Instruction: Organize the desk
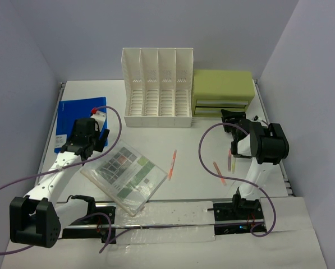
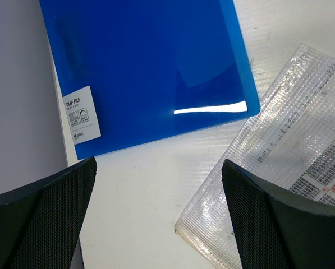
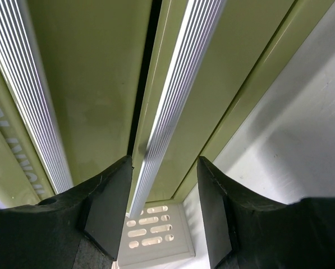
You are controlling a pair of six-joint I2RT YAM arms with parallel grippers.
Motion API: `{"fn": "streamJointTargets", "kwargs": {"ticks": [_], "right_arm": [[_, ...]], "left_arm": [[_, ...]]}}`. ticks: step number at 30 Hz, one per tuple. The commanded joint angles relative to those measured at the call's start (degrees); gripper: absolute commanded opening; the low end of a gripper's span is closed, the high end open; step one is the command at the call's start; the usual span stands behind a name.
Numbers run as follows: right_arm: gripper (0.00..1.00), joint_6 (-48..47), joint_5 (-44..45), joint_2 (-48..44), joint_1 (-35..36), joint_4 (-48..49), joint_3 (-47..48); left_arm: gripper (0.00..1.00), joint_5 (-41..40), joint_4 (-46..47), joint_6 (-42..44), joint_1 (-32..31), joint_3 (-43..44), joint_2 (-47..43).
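Framing drawer handle (image 3: 175, 101), right gripper (image 3: 166, 165) stands part-open: centre your jaws, clamp, pull straight. Left gripper (image 2: 159, 168) wide apart, empty.

Arms (image 1: 55, 178) white w/ blk joints, purple cables (image 1: 200, 150); left hand (image 2: 159, 165) blk, mesh-textured fingers (image 2: 44, 218).

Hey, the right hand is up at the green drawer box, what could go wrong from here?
The right hand straddles the silver handle strip with jaws apart; pulling before closing could slip off, or drag the whole green drawer box. Loose pens lie beside the right arm; its swing could sweep them off the desk.
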Motion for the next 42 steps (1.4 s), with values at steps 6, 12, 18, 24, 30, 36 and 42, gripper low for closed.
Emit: {"fn": "streamJointTargets", "kwargs": {"ticks": [6,12,18,24,30,36,42], "right_arm": [[0.57,1.0,-0.8,1.8,-0.6,4.0,3.4],[0.57,2.0,-1.5,3.4,-0.9,4.4,4.5],[0.55,2.9,-1.8,4.4,-1.2,5.3,5.1],[0.52,2.8,-2.2,4.9,-1.3,5.9,5.4],[0.49,2.9,-2.4,5.2,-1.5,6.2,5.8],[0.42,3.2,-2.4,5.4,-1.7,6.5,5.6],[0.33,3.6,-2.5,5.6,-1.9,7.3,5.2]], "left_arm": [[0.99,-0.5,0.5,0.3,-0.3,0.7,0.2],[0.99,-0.4,0.4,0.3,-0.3,0.7,0.4],[0.99,-0.3,0.3,0.3,-0.3,0.7,0.9],[0.99,-0.6,0.1,0.2,-0.3,0.7,1.3],[0.99,-0.5,0.1,0.3,-0.3,0.7,1.0],[0.99,-0.4,0.0,0.2,-0.3,0.8,1.2],[0.99,-0.3,-0.1,0.2,-0.3,0.7,1.2]]}}
